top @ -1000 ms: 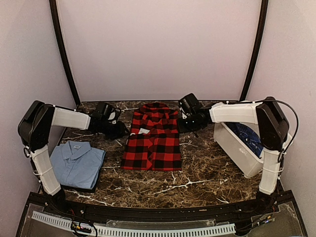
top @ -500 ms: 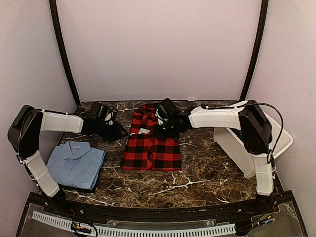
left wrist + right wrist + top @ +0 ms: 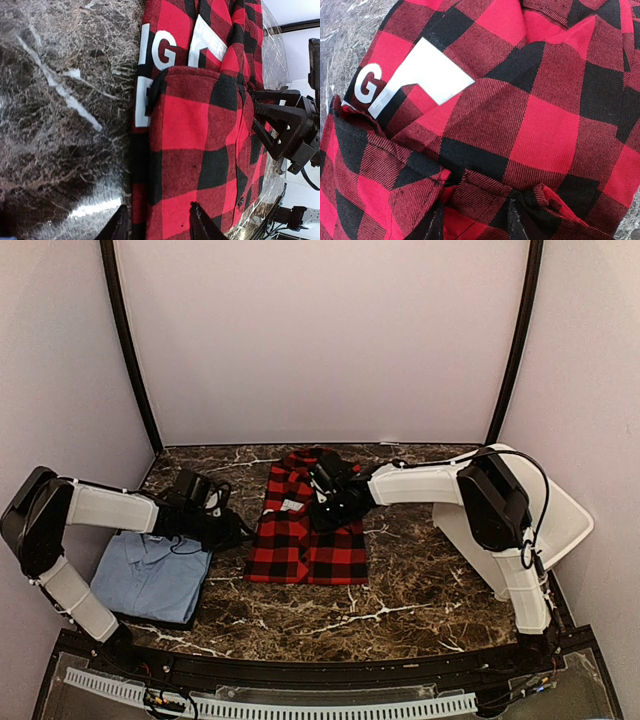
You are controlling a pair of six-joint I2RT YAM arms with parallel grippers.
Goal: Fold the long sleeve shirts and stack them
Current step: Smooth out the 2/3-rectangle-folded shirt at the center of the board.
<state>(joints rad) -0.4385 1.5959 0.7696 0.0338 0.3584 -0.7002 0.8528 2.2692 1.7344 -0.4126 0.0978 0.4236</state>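
- Top external view: the right arm rises from its base at the near right to a high elbow, and its white forearm stretches out to the left, low over the worktop (image 3: pixel 400 590).
- Its wrist ends over the upper middle of the red-and-black flannel (image 3: pixel 305 540), where the right tool (image 3: pixel 325 508) points down onto the cloth.
- Right wrist view: the two fingers of this tool stand apart, their tips down on the flannel. A puckered ridge of checked cloth lies between them. They look parted rather than pinched on it.
- Just up-left of that pucker lies the white label (image 3: pixel 427 72) with large letters, partly tucked under a fold.
- On the other side, the left arm has its elbow swung far out to the left. Its forearm reaches rightward and passes over the far edge of the light blue shirt (image 3: pixel 150 575).
- The left tool (image 3: pixel 228 530) hangs just beside the flannel's left edge.
- Left wrist view: this tool's fingers are also apart and hold nothing. One tip is over the dark marble at the cloth's edge, the other over the checked cloth.
- The flannel lies flat in the middle of the worktop, folded to a rectangle. Its collar points to the far wall and its hem to the arm bases, so the long axis runs near to far.
- The light blue shirt lies folded at the near left, collar toward the far side, well apart from the flannel.
- A white bin (image 3: pixel 468 540) stands at the right edge, tilted, partly behind the right arm.
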